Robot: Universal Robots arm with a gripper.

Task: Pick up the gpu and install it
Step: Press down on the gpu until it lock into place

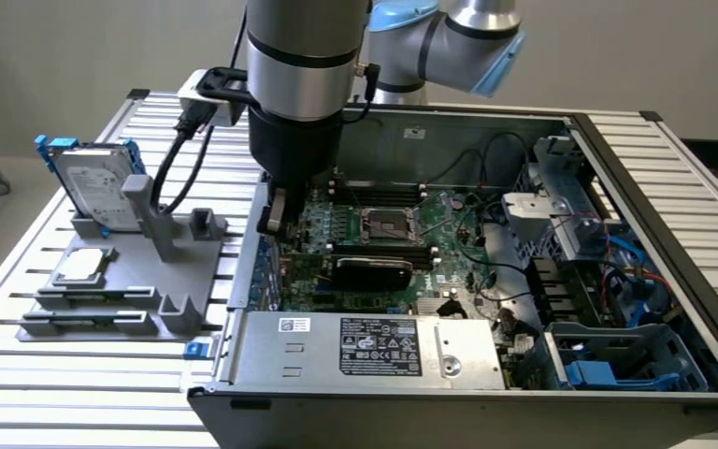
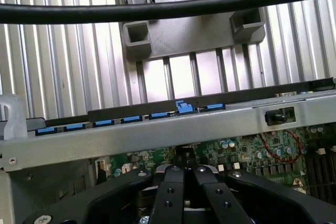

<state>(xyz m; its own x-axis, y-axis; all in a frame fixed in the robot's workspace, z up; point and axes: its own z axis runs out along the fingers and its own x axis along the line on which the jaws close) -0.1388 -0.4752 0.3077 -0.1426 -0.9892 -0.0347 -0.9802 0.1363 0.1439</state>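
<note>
The gpu (image 1: 372, 271) shows as a black-cooler card standing on edge on the green motherboard (image 1: 391, 224), inside the open computer case (image 1: 583, 126). My gripper (image 1: 274, 224) is high, near the level of the case's top rim, toward the exterior view's left of the card, close to the case's rear wall. In the wrist view the black fingertips (image 2: 173, 177) of my gripper (image 2: 184, 170) are pressed together over the motherboard (image 2: 262, 145), just inside the rear wall (image 2: 157, 124) with its blue clips. I cannot tell whether anything thin sits between the fingertips, but they do not touch the card.
A grey holder (image 1: 122, 281) outside the case carries a silver hard drive (image 1: 91, 182) in a blue frame and a small square chip (image 1: 85, 265). The power supply (image 1: 372, 346) covers the case's near side. A black cable (image 2: 157, 9) crosses the wrist view.
</note>
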